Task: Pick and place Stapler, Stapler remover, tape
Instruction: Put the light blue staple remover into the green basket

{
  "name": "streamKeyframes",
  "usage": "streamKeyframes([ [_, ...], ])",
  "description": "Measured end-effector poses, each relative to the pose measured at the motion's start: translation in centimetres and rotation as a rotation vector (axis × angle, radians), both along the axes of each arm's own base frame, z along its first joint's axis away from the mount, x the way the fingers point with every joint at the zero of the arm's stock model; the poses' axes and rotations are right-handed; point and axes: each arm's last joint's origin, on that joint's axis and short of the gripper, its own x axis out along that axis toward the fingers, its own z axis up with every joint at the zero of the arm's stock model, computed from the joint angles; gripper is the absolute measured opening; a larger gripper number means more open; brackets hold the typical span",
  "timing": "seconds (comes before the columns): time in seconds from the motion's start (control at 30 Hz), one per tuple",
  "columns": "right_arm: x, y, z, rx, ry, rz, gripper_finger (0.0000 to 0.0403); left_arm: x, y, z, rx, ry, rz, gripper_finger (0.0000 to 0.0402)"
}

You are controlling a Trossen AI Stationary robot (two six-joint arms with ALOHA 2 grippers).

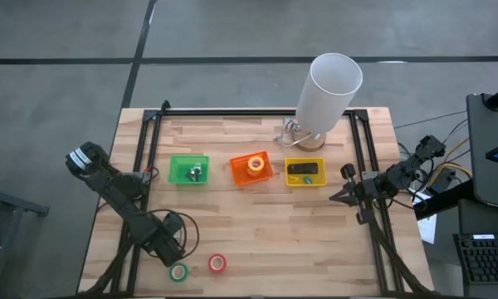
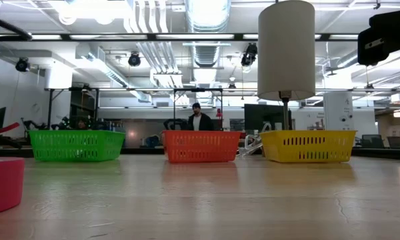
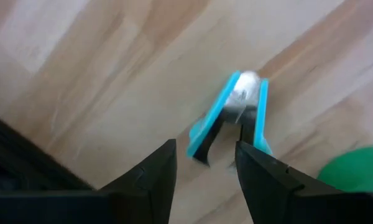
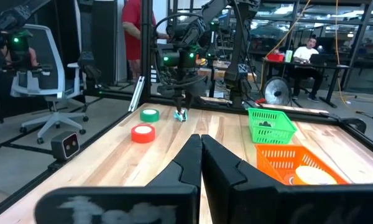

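Note:
The blue staple remover [image 3: 233, 112] lies on the wood near the table's near-left corner, also seen as a blue speck [image 4: 182, 116]. My left gripper [image 3: 205, 158] [image 1: 173, 242] is open and points down over it. A green tape roll [image 1: 178, 272] and a red tape roll [image 1: 217, 263] lie flat beside it near the near edge. The dark stapler [image 1: 303, 169] lies in the yellow bin [image 1: 320, 182]. A yellow-rimmed tape roll [image 1: 255, 164] sits in the orange bin [image 1: 237, 176]. My right gripper [image 4: 201, 140] [image 1: 342, 196] is shut and waits at the table's right side. My left gripper comes from above with its open fingers [image 3: 165, 162] standing on either side of the staple remover's dark-tipped end [image 3: 200, 151]. Whether they touch it I cannot tell. The remover lies on the table.
Three bins stand in a row across the table's middle; the green bin [image 1: 177, 178] holds a small metal thing. A white-shaded lamp [image 1: 332, 87] stands behind the yellow bin. Black frame rails run along the left, right and far edges. People show in the room beyond.

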Motion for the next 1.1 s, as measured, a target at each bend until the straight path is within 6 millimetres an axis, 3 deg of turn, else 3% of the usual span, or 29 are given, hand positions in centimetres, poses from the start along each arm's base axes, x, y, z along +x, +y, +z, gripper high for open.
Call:
streamKeyframes([
  [0.77,0.00,0.00,0.00,-0.002,0.000,0.000,0.0009,-0.12,0.37,-0.09,0.058,-0.018,-0.026,0.0082],
  [1.1,0.00,0.00,0.00,-0.005,-0.001,0.000,0.0009,-0.06,0.39,-0.06,0.069,-0.040,-0.028,0.0024],
])
